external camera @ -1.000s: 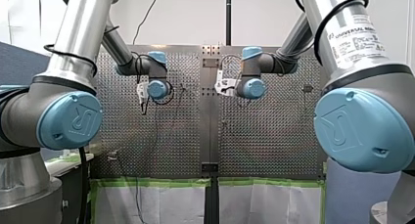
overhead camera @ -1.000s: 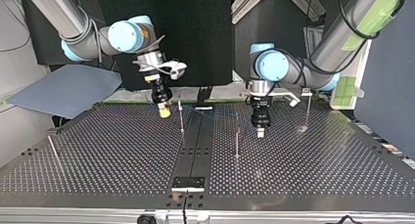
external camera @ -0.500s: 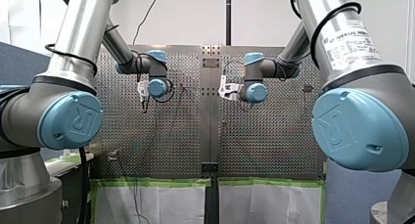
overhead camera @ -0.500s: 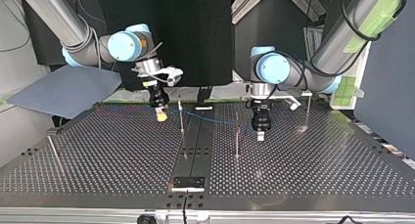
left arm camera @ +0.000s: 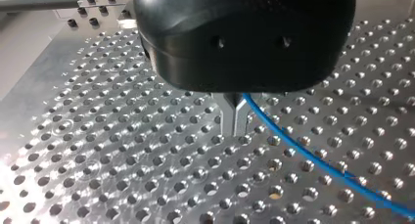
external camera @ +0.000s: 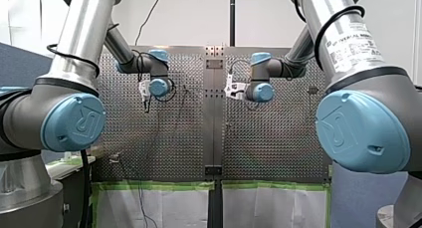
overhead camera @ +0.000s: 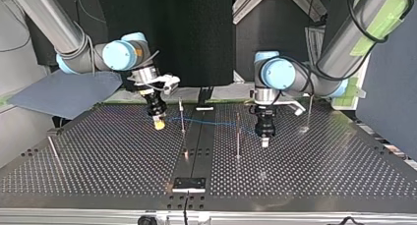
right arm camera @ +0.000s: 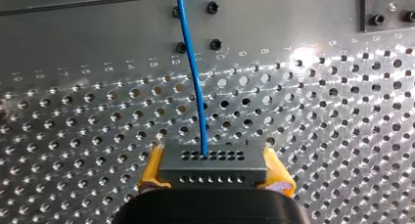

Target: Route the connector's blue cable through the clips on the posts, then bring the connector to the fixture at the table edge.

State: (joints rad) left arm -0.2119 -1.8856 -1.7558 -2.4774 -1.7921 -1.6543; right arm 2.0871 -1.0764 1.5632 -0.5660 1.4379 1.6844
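The table [overhead camera: 305, 176] is bare perforated metal, bright and reflective, with glare patches on its brushed face. The cable [right arm camera: 193, 77] has a smooth, slightly glossy blue plastic sheath. The connector [right arm camera: 213, 166] is matt dark grey plastic, pierced by rows of small holes. The pads [right arm camera: 152, 168] of my right gripper [right arm camera: 214, 175] look like soft yellow rubber, dull in finish. My left gripper [left arm camera: 235, 132] has a glossy black plastic shell and smooth bare-metal fingers [left arm camera: 227, 117]. The posts [overhead camera: 238, 136] are thin polished metal rods. My left arm [external camera: 82, 34] and my right arm [external camera: 321, 6] are satin silver metal with shiny blue plastic caps [external camera: 74, 122].
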